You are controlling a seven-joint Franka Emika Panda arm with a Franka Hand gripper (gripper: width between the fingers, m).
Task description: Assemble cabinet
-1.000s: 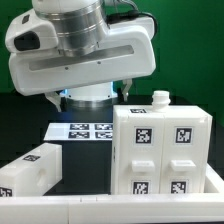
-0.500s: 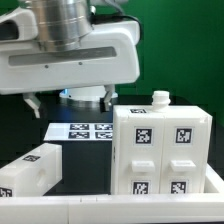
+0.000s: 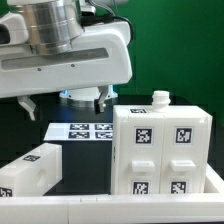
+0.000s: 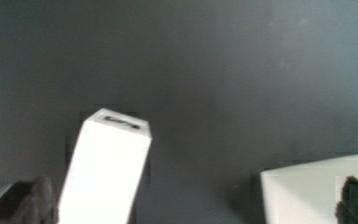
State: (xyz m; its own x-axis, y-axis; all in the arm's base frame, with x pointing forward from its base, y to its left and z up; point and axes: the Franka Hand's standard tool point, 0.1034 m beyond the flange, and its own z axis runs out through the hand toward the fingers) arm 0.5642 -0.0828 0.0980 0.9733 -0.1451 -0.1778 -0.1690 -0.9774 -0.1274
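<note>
The hand (image 3: 67, 104) hangs above the table (image 3: 88, 165) with its fingers (image 3: 105, 98) spread wide apart and nothing between them. That suggests a hand ready to grasp, not one carrying a part.

On the exterior view's clock face, the hand fills the region from ten to twelve o'clock. The cabinet body (image 3: 160, 150) stands upright at four o'clock, its tagged faces toward the camera and a small knob (image 3: 160, 98) on its top. A loose cabinet piece (image 3: 30, 172) lies on its side at eight o'clock, well apart from the body. It was probably laid there so the hand can come down on it without fouling the box. The marker board (image 3: 85, 131) lies flat near the centre, behind both.

In the wrist view a long white piece (image 4: 114, 165) lies on the table under the hand, nearer one finger. A white corner (image 4: 327, 185) shows by the other finger. I cannot tell for certain which part each one is. I judge that the hand is lining up over a loose piece to pick it up.
</note>
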